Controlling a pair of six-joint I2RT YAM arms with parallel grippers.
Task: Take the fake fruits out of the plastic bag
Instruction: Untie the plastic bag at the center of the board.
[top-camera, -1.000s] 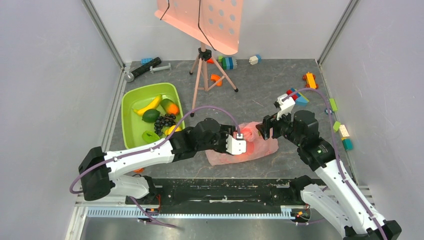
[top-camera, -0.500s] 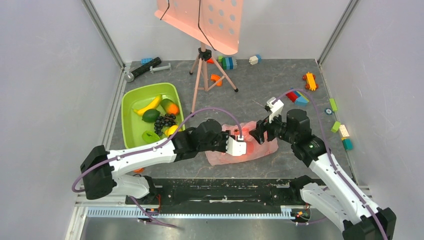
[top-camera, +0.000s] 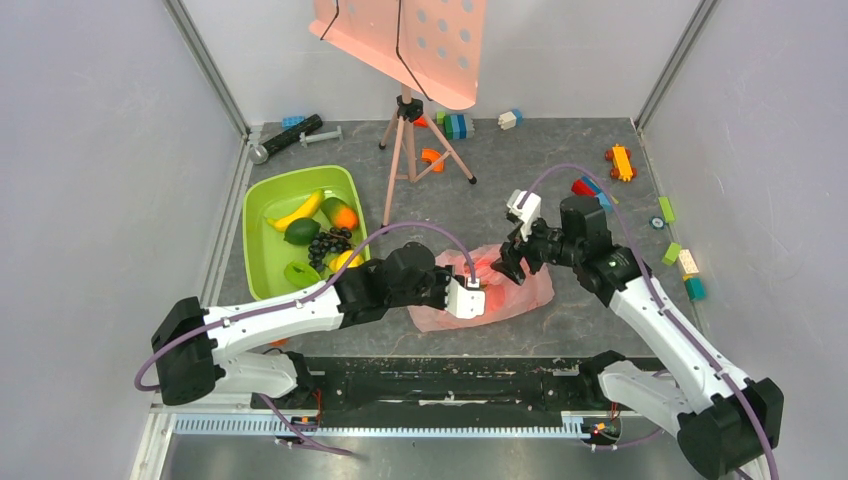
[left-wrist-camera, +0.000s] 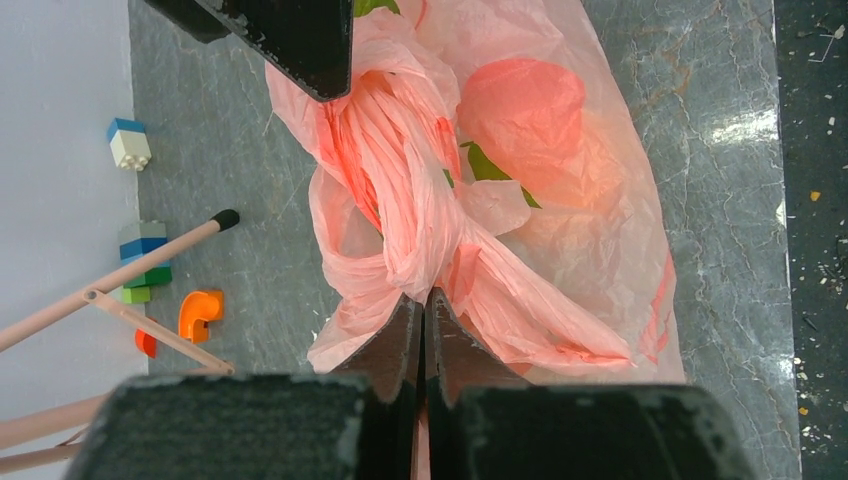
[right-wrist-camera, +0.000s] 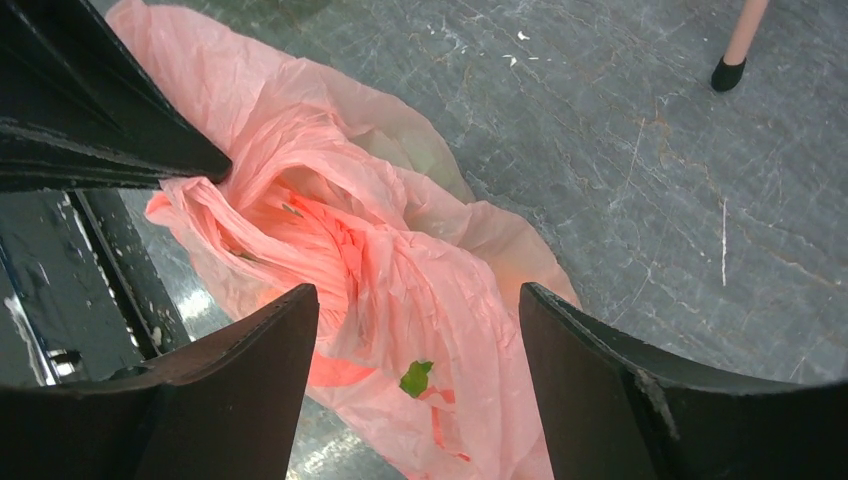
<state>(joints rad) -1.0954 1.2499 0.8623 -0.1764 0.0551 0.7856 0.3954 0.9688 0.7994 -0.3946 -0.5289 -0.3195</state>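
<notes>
Near the middle of the grey marbled tabletop (top-camera: 520, 190) lay the thin, crinkly, translucent pink plastic bag (top-camera: 525, 292), bunched into ridged folds. The left gripper (left-wrist-camera: 424, 305) pinched a gathered strand of it, black fingers pressed together. The right gripper (right-wrist-camera: 417, 295) hung spread wide over the folds. A glossy green plastic tray (top-camera: 256, 250) sat left.

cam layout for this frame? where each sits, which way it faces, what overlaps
Top external: above and behind the bases, looking down on the table; both arms, left hand and right hand at the plastic bag.
Left wrist: faces down past its own shut fingers, pinching bunched bag.
Right wrist: faces down between its own open fingers at the bag.
Shared: both wrist views show the bag and a stand foot.
</notes>
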